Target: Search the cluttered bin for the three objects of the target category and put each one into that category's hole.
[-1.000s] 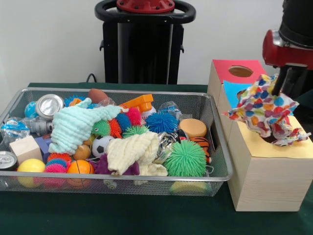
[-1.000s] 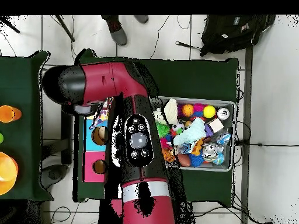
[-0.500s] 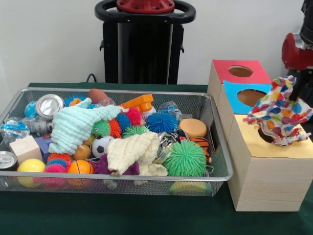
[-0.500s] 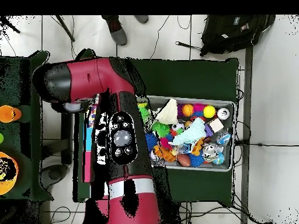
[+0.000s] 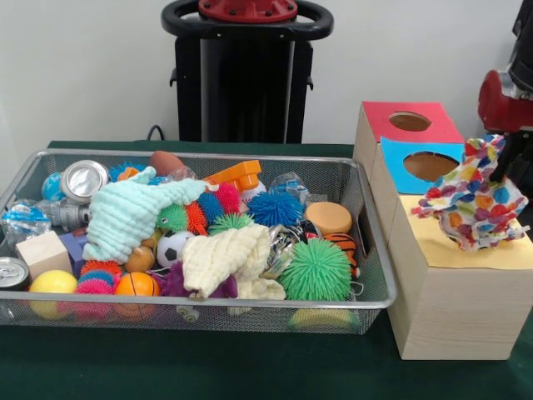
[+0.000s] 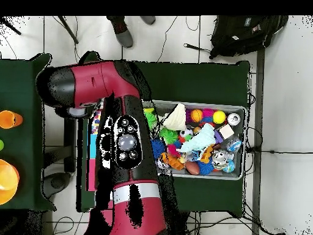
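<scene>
tool (image 5: 500, 162) grips spotted cloth (image 5: 475, 202) over yellow box (image 5: 456, 293); no readable writing.

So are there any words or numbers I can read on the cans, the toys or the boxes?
No, none can be read.
Silver can in the bin: only its plain top shows.
Second can at the bin's corner: no letters can be made out.
Red box, blue box, yellow box: plain tops with holes, no writing.
Dotted cloth: coloured spots only.
</scene>
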Motion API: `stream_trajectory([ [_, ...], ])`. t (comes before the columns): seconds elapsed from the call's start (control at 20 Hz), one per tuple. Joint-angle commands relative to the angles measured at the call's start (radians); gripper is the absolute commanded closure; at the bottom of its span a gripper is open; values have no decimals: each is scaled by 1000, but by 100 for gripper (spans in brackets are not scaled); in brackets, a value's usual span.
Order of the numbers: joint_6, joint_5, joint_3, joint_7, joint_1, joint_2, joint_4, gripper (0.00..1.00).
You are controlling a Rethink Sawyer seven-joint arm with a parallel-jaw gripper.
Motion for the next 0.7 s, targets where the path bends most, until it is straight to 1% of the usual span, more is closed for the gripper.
stream_trajectory([
  [0.05, -97, 9, -6, 111, -56, 6, 135, 100],
  [0.45, -150, 5, -6, 82, -88, -10, 197, 100],
  [0.7, -188, 2, -5, 97, -86, 3, 214, 100],
])
